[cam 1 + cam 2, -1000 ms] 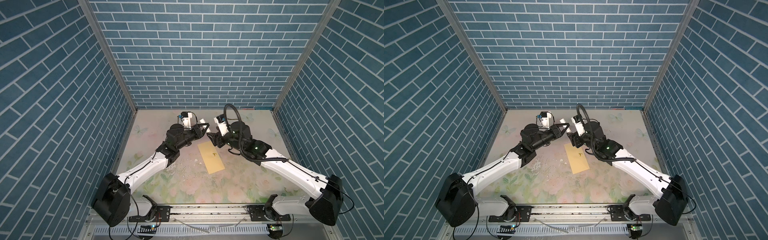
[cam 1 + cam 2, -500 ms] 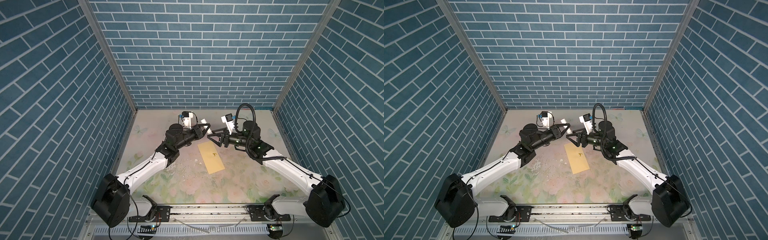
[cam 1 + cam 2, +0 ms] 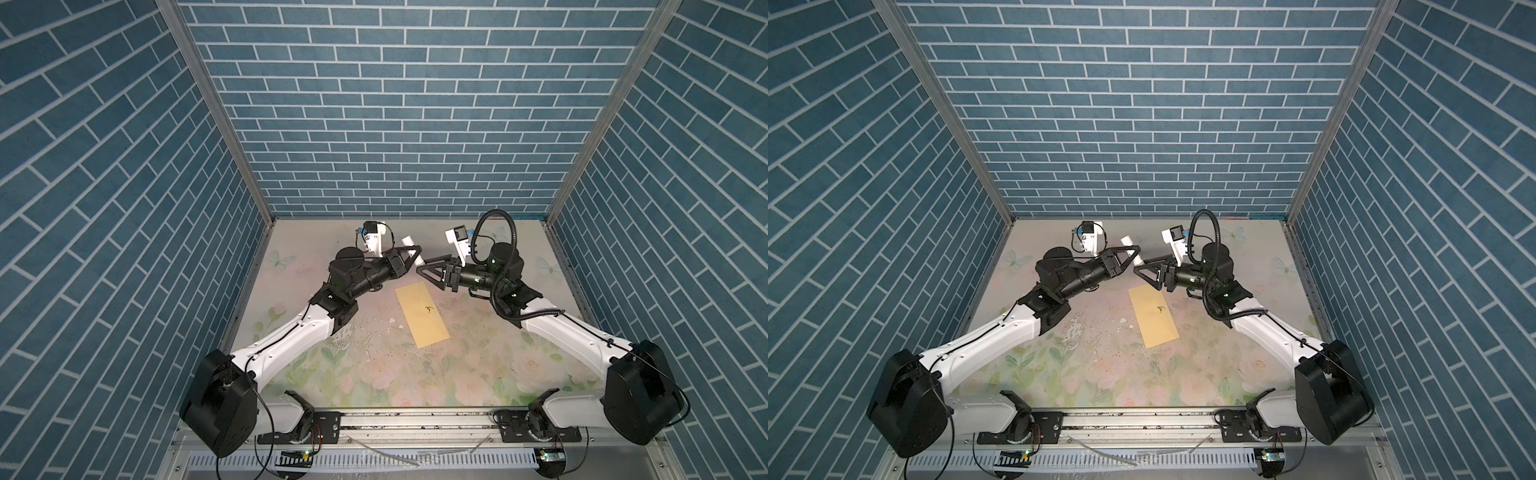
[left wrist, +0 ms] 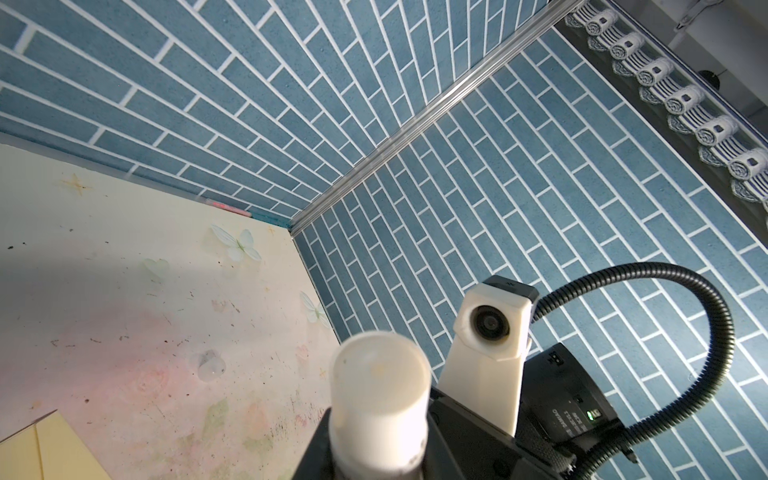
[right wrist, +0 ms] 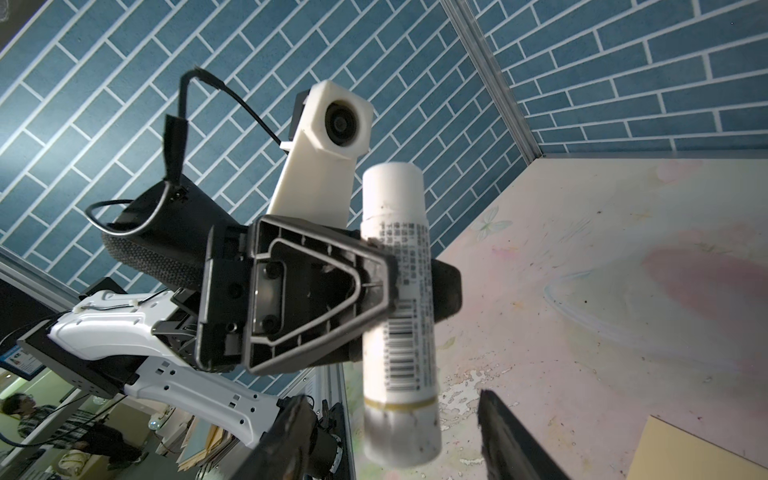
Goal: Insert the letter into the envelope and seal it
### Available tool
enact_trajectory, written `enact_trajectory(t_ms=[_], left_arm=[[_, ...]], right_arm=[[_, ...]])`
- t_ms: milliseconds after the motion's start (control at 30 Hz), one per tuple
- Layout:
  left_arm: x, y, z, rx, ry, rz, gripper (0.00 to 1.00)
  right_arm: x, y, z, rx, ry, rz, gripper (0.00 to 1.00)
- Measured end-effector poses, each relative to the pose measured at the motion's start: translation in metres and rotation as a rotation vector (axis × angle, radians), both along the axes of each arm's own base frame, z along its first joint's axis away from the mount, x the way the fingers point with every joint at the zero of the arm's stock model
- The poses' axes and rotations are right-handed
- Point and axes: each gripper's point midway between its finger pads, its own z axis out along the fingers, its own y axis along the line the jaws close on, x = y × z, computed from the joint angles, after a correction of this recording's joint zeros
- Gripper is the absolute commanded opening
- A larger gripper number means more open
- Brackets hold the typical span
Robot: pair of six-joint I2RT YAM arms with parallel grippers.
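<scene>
The yellow-tan envelope (image 3: 422, 313) (image 3: 1154, 318) lies flat on the floral mat with its dark squiggle facing up; a corner shows in each wrist view (image 4: 41, 449) (image 5: 706, 453). The letter is out of view. My left gripper (image 3: 415, 255) (image 3: 1136, 251) (image 4: 378, 432) (image 5: 415, 286) hangs above the mat behind the envelope, shut on a white glue stick (image 3: 409, 243) (image 3: 1127, 241) (image 4: 380, 395) (image 5: 399, 291). My right gripper (image 3: 422, 266) (image 3: 1138, 268) (image 5: 399, 432) faces it, open. Its fingers (image 5: 507, 436) straddle the stick's free end with a gap on each side.
Blue brick walls close in the back and both sides. White flecks and dried smears (image 3: 374, 328) mark the mat left of the envelope. A small clear round thing (image 4: 210, 368) lies on the mat behind the grippers. A metal rail (image 3: 415, 419) runs along the front.
My right arm has swung from above the envelope's far end to face the left gripper, bringing its fingers around the glue stick's end and narrowing them slightly. The left arm has held still.
</scene>
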Motion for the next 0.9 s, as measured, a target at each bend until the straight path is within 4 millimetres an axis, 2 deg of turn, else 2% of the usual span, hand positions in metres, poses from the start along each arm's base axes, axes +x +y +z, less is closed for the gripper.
enact_trajectory(t_ms=[200, 433, 567, 767, 900], left_arm=[[-0.0005, -0.0003, 0.0011, -0.005, 0.0, -0.004, 0.0], [0.0002, 0.0005, 0.0026, -0.016, 0.005, -0.001, 0.0], [0.0008, 0.0008, 0.0026, -0.017, 0.006, 0.003, 0.0], [0.0014, 0.0012, -0.0016, -0.007, 0.021, 0.007, 0.0], [0.0013, 0.0009, -0.002, -0.007, 0.024, 0.009, 0.0]], right_arm=[[0.0052, 0.003, -0.0006, 0.024, 0.026, 0.001, 0.42], [0.0046, 0.0034, 0.0054, 0.047, 0.025, 0.006, 0.1], [0.0056, 0.0034, 0.0047, 0.045, 0.025, -0.001, 0.0], [0.0048, 0.0022, 0.0003, -0.003, 0.019, -0.048, 0.0], [0.0039, 0.0033, 0.0014, -0.101, -0.045, -0.148, 0.0]])
